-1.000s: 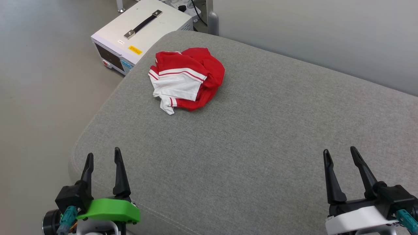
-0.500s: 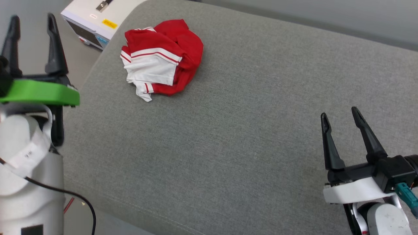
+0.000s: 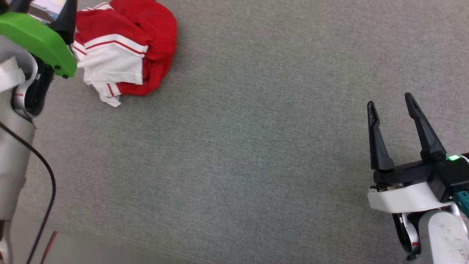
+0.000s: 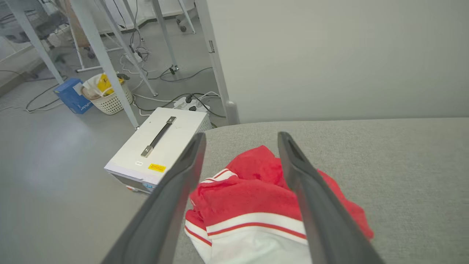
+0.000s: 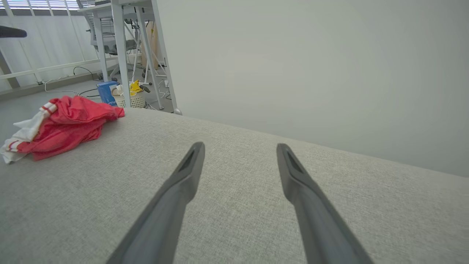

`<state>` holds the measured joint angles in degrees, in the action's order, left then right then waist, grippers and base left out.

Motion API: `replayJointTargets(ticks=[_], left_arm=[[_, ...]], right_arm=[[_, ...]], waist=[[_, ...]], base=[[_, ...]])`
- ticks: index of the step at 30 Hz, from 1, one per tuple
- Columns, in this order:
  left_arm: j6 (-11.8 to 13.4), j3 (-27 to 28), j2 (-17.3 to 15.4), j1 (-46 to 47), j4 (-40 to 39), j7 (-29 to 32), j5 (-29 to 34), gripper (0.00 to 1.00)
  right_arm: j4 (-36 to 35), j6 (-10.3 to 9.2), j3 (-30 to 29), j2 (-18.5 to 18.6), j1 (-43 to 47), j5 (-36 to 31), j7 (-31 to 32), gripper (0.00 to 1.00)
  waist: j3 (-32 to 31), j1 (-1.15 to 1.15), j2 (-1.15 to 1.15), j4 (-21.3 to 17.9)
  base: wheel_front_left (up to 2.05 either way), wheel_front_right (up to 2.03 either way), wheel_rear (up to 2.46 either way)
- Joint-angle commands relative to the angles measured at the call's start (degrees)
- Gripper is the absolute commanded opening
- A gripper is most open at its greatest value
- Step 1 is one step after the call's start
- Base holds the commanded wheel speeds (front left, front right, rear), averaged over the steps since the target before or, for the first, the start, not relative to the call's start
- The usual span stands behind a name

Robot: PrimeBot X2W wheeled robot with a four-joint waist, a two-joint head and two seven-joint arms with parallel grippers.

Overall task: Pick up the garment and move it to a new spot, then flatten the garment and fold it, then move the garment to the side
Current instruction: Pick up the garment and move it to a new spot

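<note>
Red jersey T-shirt with white, red-striped sleeves (image 3: 124, 55): you have one, crumpled in a heap near the left edge of the grey fabric cushion (image 3: 256, 154). Your left pincer (image 4: 242, 135) hangs well above it and off to its left, fingers spread wide, gripping nothing. Your right pincer (image 3: 390, 99) sits well apart to the right, equally spread and empty. One white box with a black handle (image 4: 161, 146) stands on the floor beyond that edge.
</note>
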<state>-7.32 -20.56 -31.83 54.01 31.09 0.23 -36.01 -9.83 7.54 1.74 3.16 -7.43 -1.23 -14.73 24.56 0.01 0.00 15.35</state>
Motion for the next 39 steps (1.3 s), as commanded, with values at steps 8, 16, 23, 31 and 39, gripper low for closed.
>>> replayJointTargets(ticks=[8,16,23,31,39], left_arm=[[-0.16,-17.19,-8.1,5.67,-0.27,20.21,-15.54,1.0],[-0.16,-27.32,-9.41,7.66,2.74,32.07,-22.73,1.0],[-0.16,-33.61,-7.42,7.49,6.93,34.42,-24.74,1.0],[-0.16,-37.41,-8.52,10.14,7.52,26.46,-24.4,0.0],[-0.16,-41.01,-10.3,15.53,5.41,14.51,-20.86,0.0]], right_arm=[[-1.42,-0.05,-0.29,1.13,-2.37,-0.31,-0.27,1.0],[-1.79,-0.05,0.01,1.33,-3.61,-0.45,-0.27,1.0],[-1.36,-0.05,0.37,1.23,-4.3,-0.38,-0.27,1.0],[-0.31,-0.05,0.01,0.76,-3.21,0.3,-0.27,1.0],[1.1,-0.05,0.47,0.04,-1.08,1.59,-0.27,1.0]], waist=[[5.23,-0.01,0.0,-3.97],[7.83,-0.01,0.0,-5.22],[8.18,-0.01,0.0,-5.99],[4.14,-0.01,0.0,-5.39],[-2.97,-0.01,0.0,-4.58]], base=[[0.0,0.0,0.0],[0.0,0.0,0.0],[0.0,0.0,0.0],[0.0,0.0,0.0],[0.0,0.0,0.0]])
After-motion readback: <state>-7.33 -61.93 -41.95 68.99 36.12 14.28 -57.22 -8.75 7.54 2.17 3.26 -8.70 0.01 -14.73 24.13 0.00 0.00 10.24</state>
